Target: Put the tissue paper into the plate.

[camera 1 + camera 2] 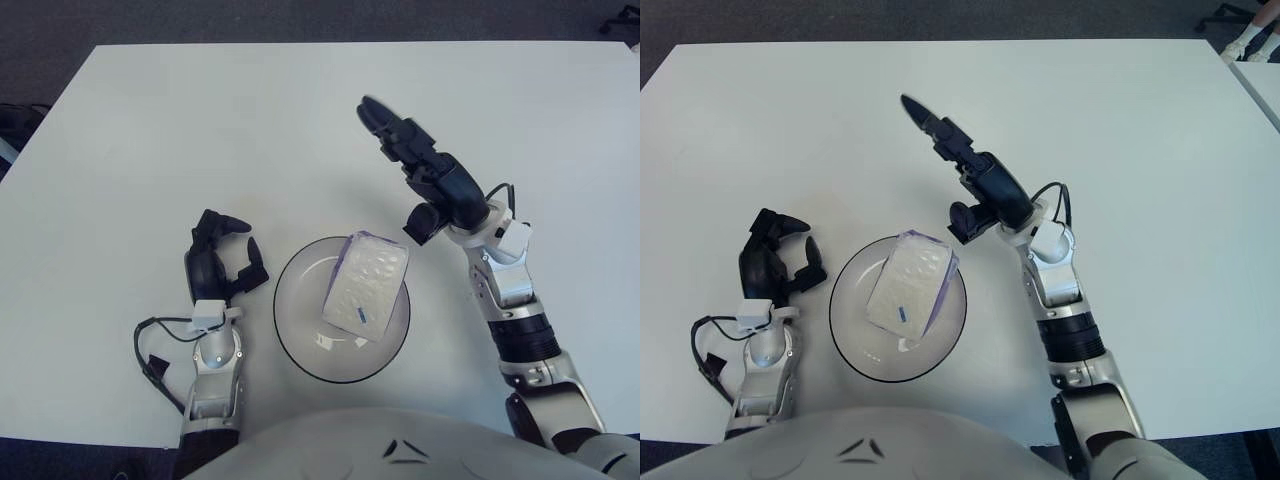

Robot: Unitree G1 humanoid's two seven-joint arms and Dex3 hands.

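Observation:
A white tissue pack [366,286] with a purple edge lies tilted in the clear glass plate [300,340] near the table's front edge. My right hand [418,170] is lifted above and behind the plate's right side, fingers stretched out and holding nothing, apart from the pack. To the left of the plate is my left hand [220,258], fingers loosely curled and holding nothing.
The white table [200,130] stretches wide behind and to both sides of the plate. A black cable [150,350] loops beside my left forearm near the front edge.

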